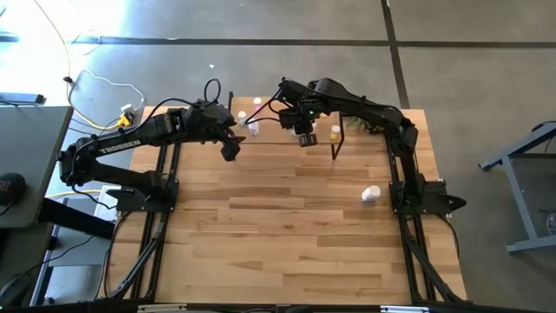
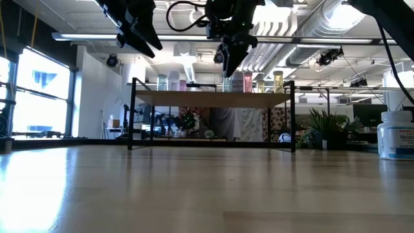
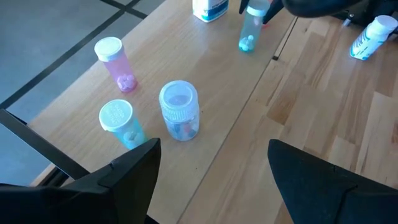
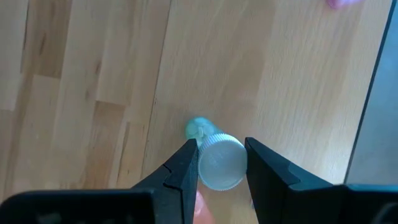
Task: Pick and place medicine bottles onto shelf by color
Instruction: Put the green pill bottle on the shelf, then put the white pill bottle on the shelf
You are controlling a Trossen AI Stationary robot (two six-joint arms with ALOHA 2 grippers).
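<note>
Placement step, right arm. Your right gripper [image 4: 221, 163] stands over the shelf [image 1: 287, 132] at the worktop's [image 1: 295, 235] 12 o'clock edge, its fingers closed to the width of a white cap and clasping the green-tinted bottle [image 4: 214, 158] upright; whether the base touches the shelf top cannot be told from these views. The left gripper [image 3: 211, 168] hovers wide open and empty above the shelf's 9 o'clock end, where a pink bottle [image 3: 117, 63], a blue-green bottle [image 3: 121, 123] and a clear bottle [image 3: 180, 109] stand close together. A yellow bottle [image 1: 335, 133] stands toward the shelf's 3 o'clock end, and a larger white bottle [image 1: 371, 194] stands on the worktop at about 3 o'clock. Your next move probably calls for settling the bottle squarely, parting the fingers, and lifting straight up so that nothing tips.
</note>
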